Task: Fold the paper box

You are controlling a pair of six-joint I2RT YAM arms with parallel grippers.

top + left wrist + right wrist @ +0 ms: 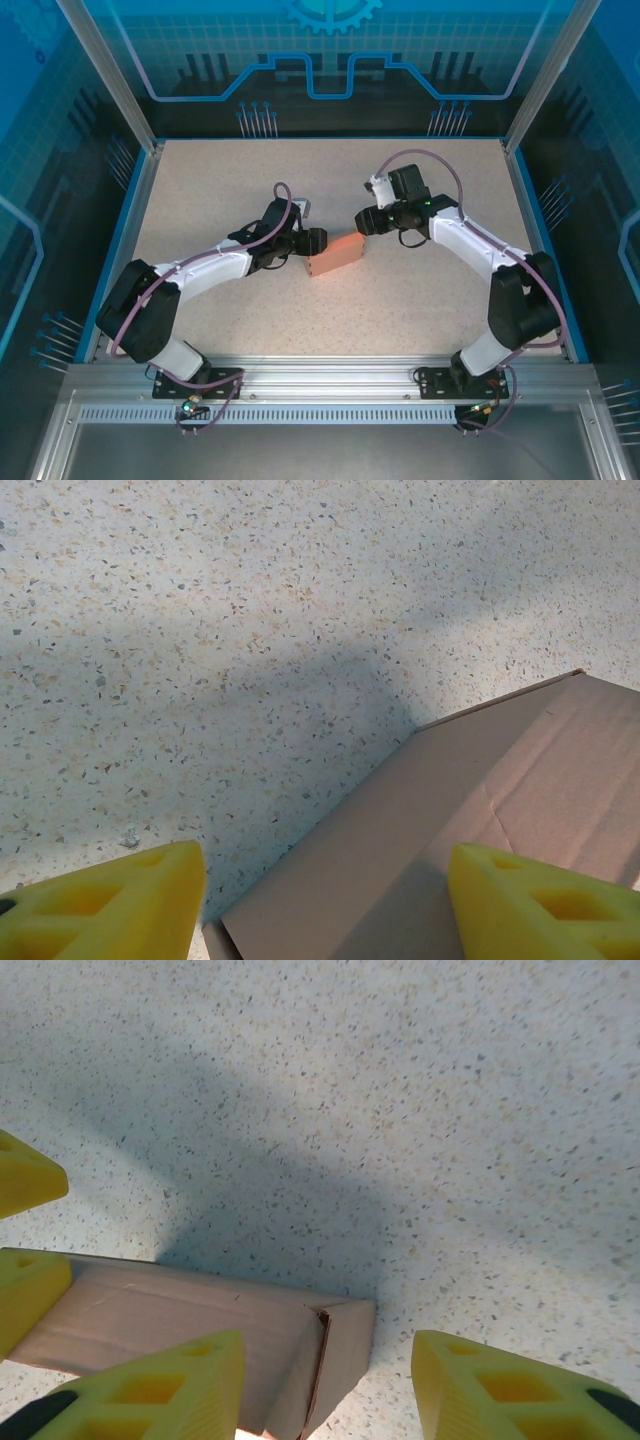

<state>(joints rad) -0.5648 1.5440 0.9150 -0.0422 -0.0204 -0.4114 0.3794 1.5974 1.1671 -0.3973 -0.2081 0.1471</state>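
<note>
left gripper, right gripper face inward (both jaws spread).

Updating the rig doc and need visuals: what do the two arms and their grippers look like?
The left arm and right arm have white link shells and black joints. A mauve cable runs along each, looping free near the wrist. The wrist ends are black, and the right one shows a small green light. The left fingers and right fingers are bright yellow wedges with hollow cut-outs.

Speckled table, paper box lying on it
</note>
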